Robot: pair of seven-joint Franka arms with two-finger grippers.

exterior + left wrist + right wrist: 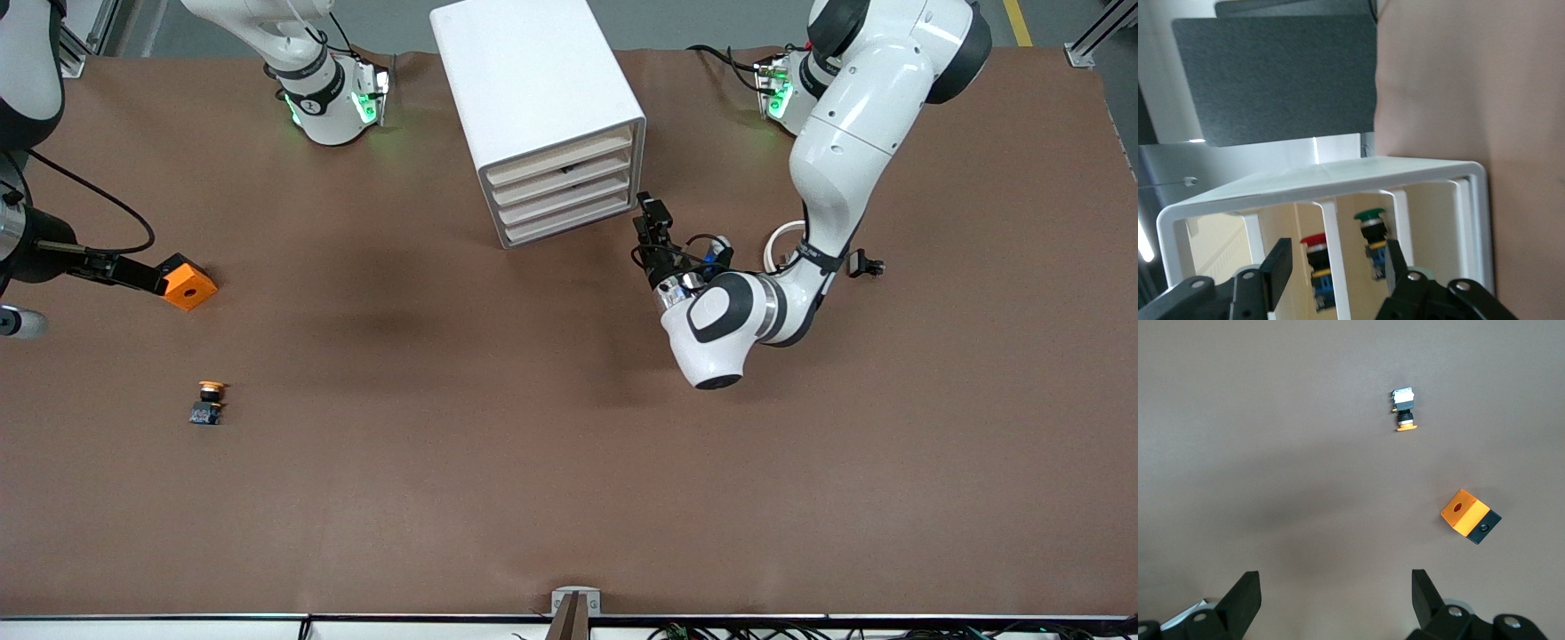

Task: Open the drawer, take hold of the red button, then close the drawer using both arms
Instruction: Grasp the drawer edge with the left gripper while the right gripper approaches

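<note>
on the brown table (498, 462) — white cabinet (524, 80), orange cube (189, 285), grey floor

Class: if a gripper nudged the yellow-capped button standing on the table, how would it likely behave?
The yellow-capped button looks small, so probably light and easily slid. Its cap overhangs a narrow body, so it may tip. Its round cap could let it roll in an arc.

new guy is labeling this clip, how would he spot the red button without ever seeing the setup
Start at the big white drawer cabinet standing in the middle of the table near the robots' bases. The left gripper points into its front, and its wrist view shows two small push buttons lying on their sides inside. The red button is the one with the red cap; the green button beside it is green-capped.
</note>
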